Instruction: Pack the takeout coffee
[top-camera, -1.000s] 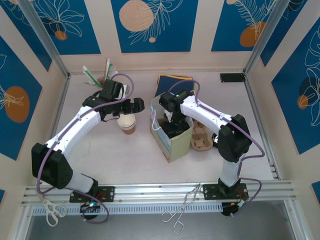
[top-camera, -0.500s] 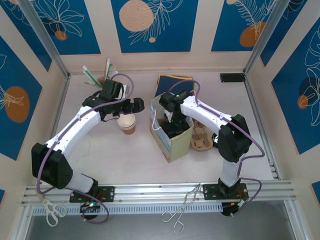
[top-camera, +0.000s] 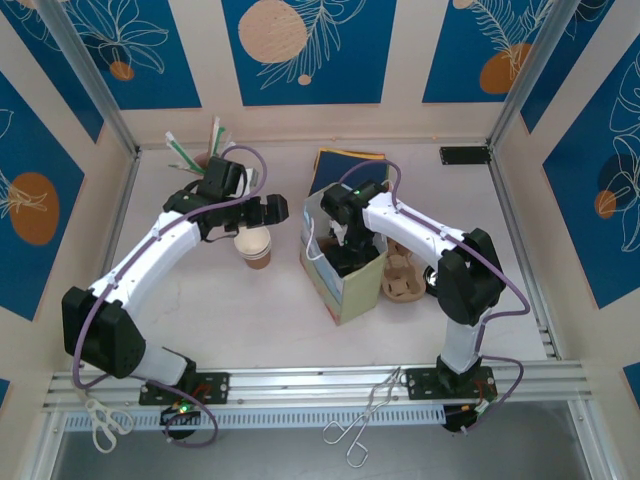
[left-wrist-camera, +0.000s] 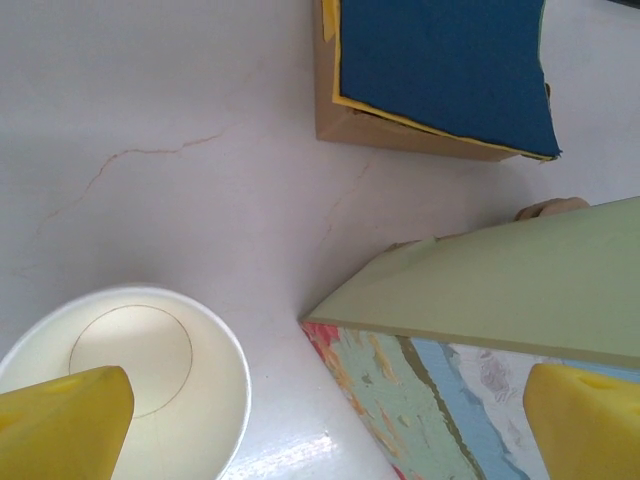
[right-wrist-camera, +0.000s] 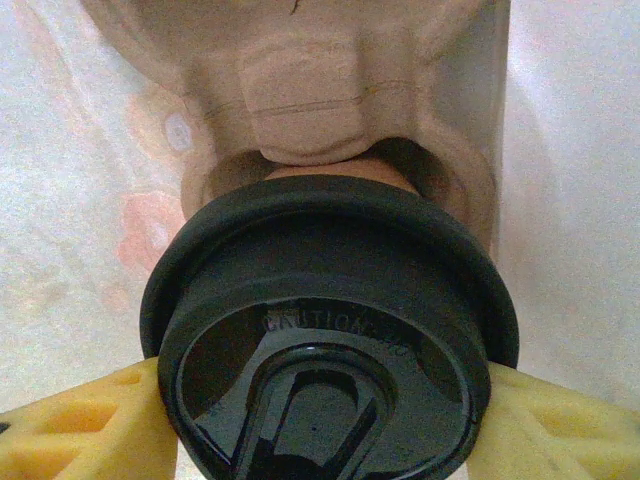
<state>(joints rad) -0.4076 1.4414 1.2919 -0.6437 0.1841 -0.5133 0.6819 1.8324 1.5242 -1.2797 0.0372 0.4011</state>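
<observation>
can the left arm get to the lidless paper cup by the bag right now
Probably yes. The open left gripper hovers just above the lidless paper cup, one finger over its mouth, and nothing covers it. The paper bag stands close beside it and could crowd the other finger.

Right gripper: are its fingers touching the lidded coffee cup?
Touching. Right wrist view: the right gripper's fingers press the takeout coffee's lid rim on both sides, no gap.
</observation>
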